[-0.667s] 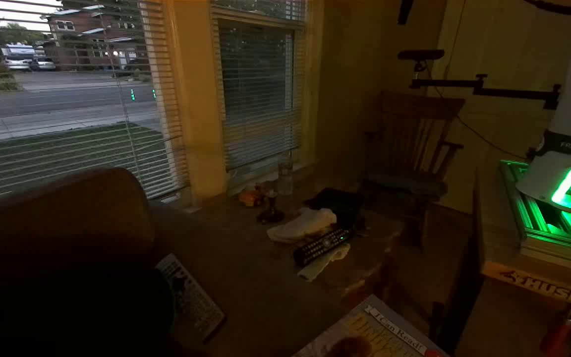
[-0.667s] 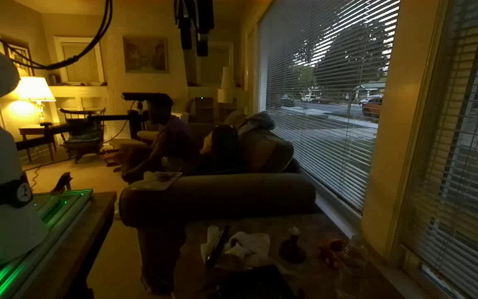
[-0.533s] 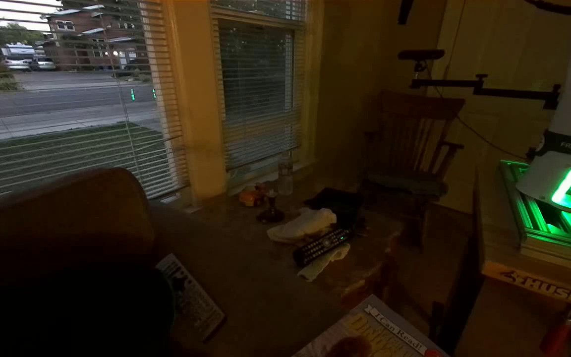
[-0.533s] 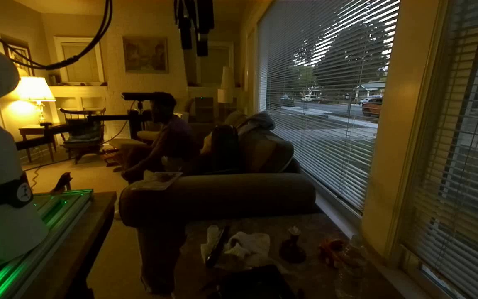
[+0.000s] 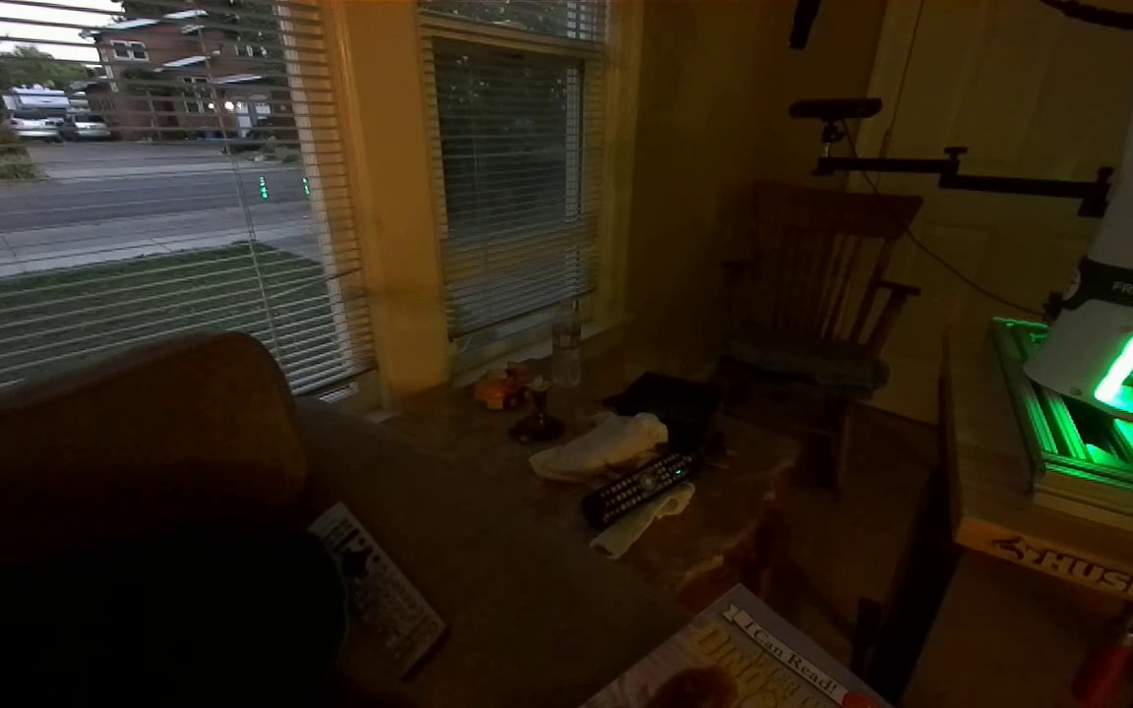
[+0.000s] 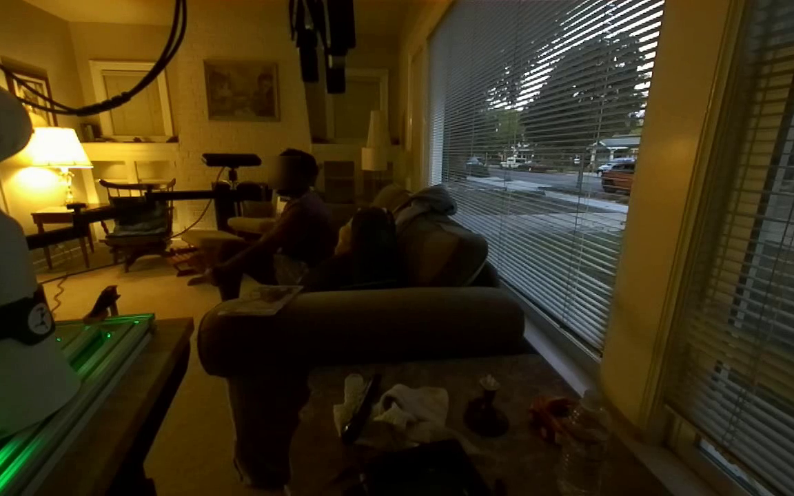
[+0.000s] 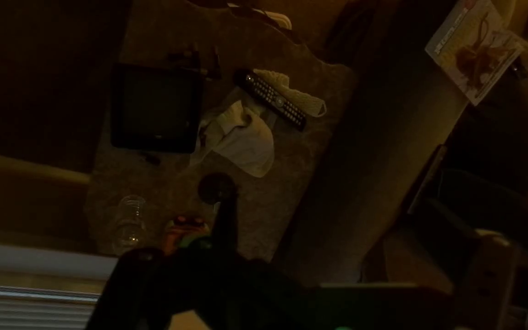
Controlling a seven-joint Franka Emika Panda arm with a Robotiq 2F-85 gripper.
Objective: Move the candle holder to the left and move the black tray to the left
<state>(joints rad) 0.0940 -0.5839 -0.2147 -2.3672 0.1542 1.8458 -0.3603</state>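
Note:
The dark candle holder [image 5: 538, 425], with a round base and a short stem, stands upright on the side table; it also shows in an exterior view [image 6: 486, 415] and in the wrist view [image 7: 212, 187]. The black tray [image 7: 156, 109] lies flat near the table's end, also in both exterior views [image 5: 670, 396] [image 6: 424, 472]. My gripper [image 7: 328, 201] is high above the table, its dark fingers spread wide with nothing between them. One finger overlaps the holder's edge in the wrist view without visible contact. The gripper also hangs at the top of an exterior view [image 6: 322, 76].
A white cloth [image 7: 243, 140] and a remote [image 7: 273, 101] lie near the tray. An orange toy [image 5: 501, 389] and a clear bottle [image 5: 566, 352] stand by the window. The sofa arm [image 6: 362, 324] borders the table. A person [image 6: 300, 213] sits on the sofa. The room is dim.
The seated person has shifted to the right in an exterior view. The arm, the gripper, the candle holder and the tray show no visible movement.

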